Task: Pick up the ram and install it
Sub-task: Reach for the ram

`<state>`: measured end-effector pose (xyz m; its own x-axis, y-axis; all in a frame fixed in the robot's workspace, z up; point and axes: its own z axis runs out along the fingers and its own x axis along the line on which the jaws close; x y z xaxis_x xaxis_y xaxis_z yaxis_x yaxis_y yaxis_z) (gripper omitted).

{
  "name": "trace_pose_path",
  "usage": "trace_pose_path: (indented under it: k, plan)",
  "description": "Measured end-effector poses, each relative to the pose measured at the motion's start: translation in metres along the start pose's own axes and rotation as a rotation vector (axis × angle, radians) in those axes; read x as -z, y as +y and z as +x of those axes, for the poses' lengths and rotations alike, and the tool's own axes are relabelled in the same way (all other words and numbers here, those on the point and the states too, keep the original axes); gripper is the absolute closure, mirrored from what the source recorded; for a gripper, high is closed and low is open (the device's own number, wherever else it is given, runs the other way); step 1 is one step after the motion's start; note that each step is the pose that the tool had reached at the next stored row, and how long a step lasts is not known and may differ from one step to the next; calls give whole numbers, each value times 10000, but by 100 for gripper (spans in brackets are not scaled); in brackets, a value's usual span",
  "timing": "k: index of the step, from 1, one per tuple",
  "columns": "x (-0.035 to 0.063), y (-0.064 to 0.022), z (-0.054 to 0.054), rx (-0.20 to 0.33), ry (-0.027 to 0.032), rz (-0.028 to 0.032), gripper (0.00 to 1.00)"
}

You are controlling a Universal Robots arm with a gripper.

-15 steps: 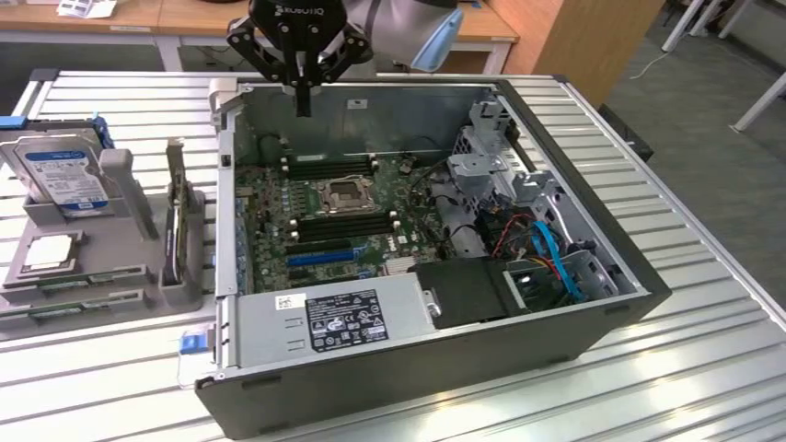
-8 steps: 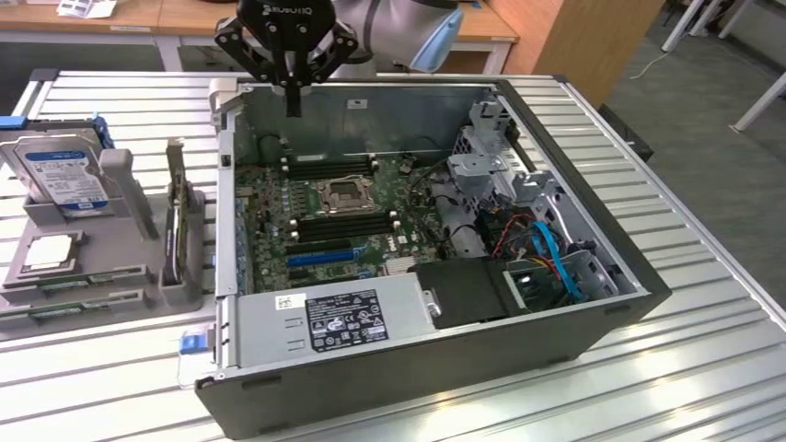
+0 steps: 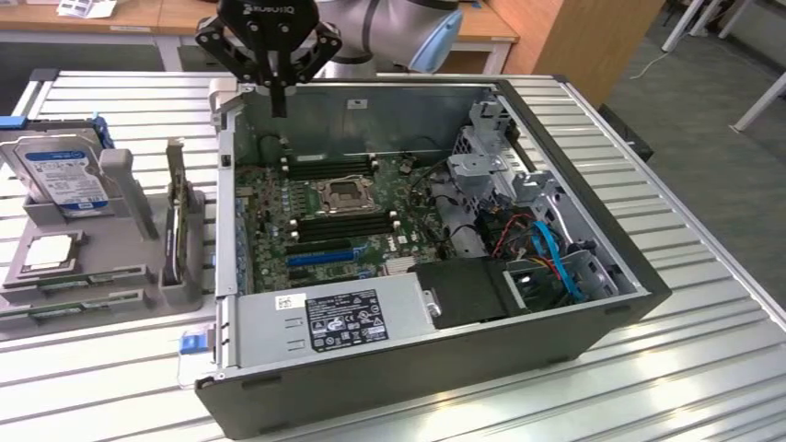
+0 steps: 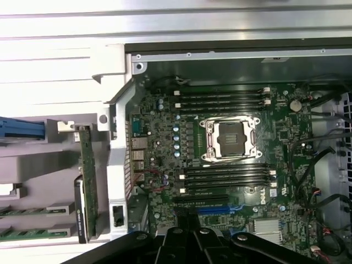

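Observation:
Two thin green ram sticks [image 3: 76, 277] lie flat in slots of a grey holder [image 3: 123, 184] at the exterior view's left, beside the open computer case [image 3: 639, 276]. The wrist view shows their ends [image 4: 27, 212]. My black gripper [image 3: 280, 92] hangs above the case's far left corner with its fingers shut together and nothing between them. It is well apart from the ram. Its black linkage and shut fingers [image 4: 186, 234] hang over the motherboard [image 4: 159, 137]. The black memory slots [image 4: 220, 99] on both sides of the CPU socket [image 4: 229, 138] hold no sticks.
The grey holder also carries an upright hard drive [image 3: 62, 173], a CPU chip [image 3: 50, 250] and an upright expansion card [image 3: 182, 221]. Inside the case are a power supply [image 3: 338, 318], drive cages [image 3: 491, 166] and blue and orange cables [image 3: 547, 249]. Everything rests on a slatted metal table [image 3: 687, 368].

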<state>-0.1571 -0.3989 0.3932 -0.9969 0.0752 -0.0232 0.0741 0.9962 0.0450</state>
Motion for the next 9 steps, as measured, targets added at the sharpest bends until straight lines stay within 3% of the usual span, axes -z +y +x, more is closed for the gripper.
trace_pose_path:
  k: [9]
  plan:
    - [3,-15,203,-1,0,0,90]
